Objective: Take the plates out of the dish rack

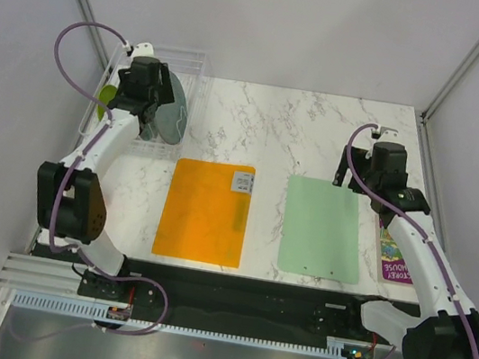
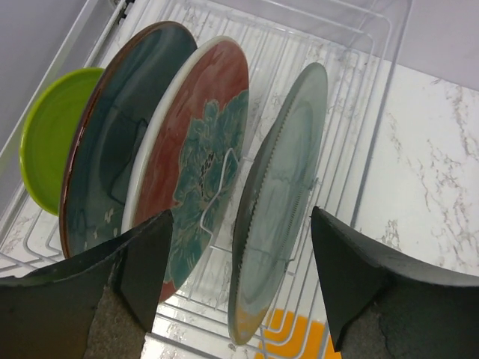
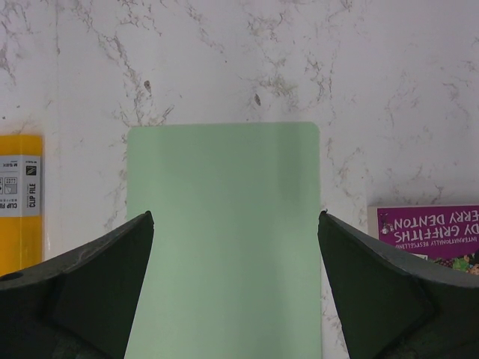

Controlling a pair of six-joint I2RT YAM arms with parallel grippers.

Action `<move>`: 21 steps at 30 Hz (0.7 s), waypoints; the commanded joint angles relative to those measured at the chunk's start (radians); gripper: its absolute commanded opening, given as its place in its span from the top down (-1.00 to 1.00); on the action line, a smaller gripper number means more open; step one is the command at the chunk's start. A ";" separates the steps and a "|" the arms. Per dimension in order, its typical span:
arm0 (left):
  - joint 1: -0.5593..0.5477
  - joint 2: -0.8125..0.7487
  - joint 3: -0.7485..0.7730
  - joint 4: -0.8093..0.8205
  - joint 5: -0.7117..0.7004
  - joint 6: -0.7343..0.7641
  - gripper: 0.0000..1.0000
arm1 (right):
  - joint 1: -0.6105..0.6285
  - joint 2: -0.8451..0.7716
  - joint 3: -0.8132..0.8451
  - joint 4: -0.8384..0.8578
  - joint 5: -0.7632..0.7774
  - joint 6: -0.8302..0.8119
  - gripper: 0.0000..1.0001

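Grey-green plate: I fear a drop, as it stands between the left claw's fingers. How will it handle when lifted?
The grey-green plate looks glazed, so probably slippery in the left claw. It seems rigid ceramic, likely heavy and breakable. Standing on edge in the rack, it may roll or tip once lifted.

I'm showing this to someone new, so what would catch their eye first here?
Four plates stand on edge in the clear dish rack, far left; the red flowered plate is loudest, and the open left gripper aims at the grey-green plate. Orange mat and pale green mat lie side by side mid-table.
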State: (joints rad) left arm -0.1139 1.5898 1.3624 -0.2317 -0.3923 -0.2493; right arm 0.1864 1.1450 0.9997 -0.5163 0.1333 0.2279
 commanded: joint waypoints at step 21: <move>0.040 0.121 0.141 -0.006 0.081 -0.007 0.95 | 0.001 0.039 -0.018 0.045 0.000 0.011 -0.96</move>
State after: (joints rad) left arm -0.0761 1.7611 1.4334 -0.2405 -0.2604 -0.2096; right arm 0.1864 1.1778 0.9916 -0.5034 0.1364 0.2317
